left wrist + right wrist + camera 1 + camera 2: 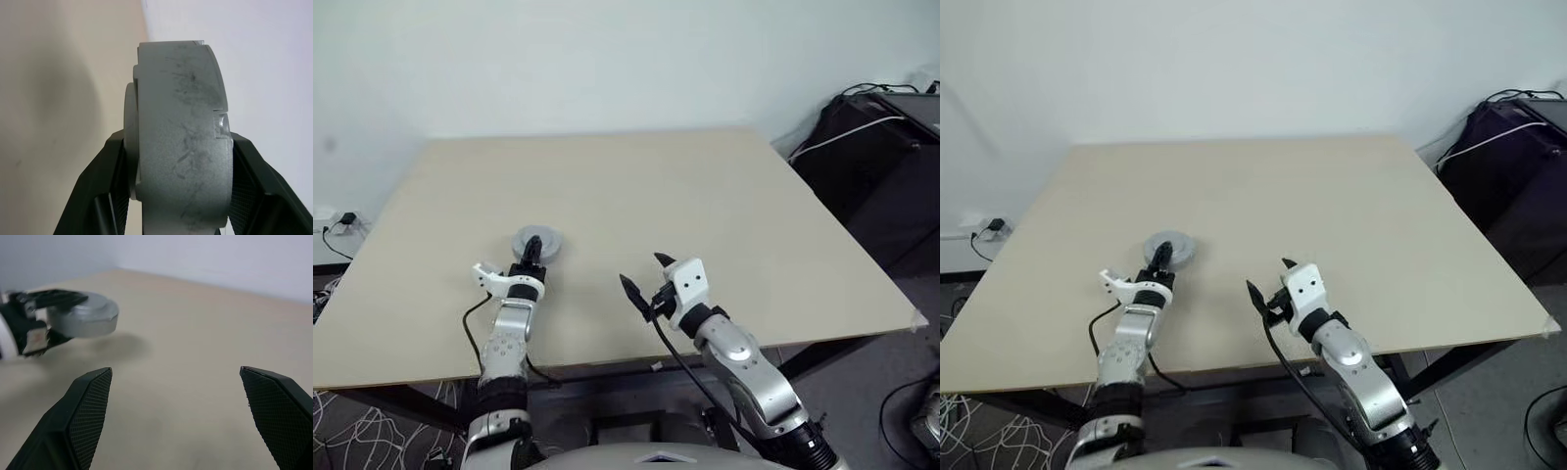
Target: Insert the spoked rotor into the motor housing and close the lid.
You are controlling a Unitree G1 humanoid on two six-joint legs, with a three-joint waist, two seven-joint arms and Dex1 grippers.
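Left eye view: a pale wall [607, 59] backs the scene, and a broad beige table [636, 206] takes up most of the room's middle. To the right of the table stand dark cases [876, 147] with a white cable [847, 135] draped across them. At the left, a socket with a black plug sits on the wall, and loose white wires [367, 431] lie under the table's near edge.

On the left part of the table, the left gripper [530, 253] is clenched on a grey round puck, the motor housing [538, 241], with one black finger above it and one below. In the right wrist view the housing [85, 318] is lifted off the surface, a shadow lying beneath it. In the left wrist view its scuffed grey side [183, 147] sits squeezed between both fingers [249, 176].

The right gripper [644, 274] hovers near the table's front edge, well apart from the housing, its fingers spread wide and holding nothing.
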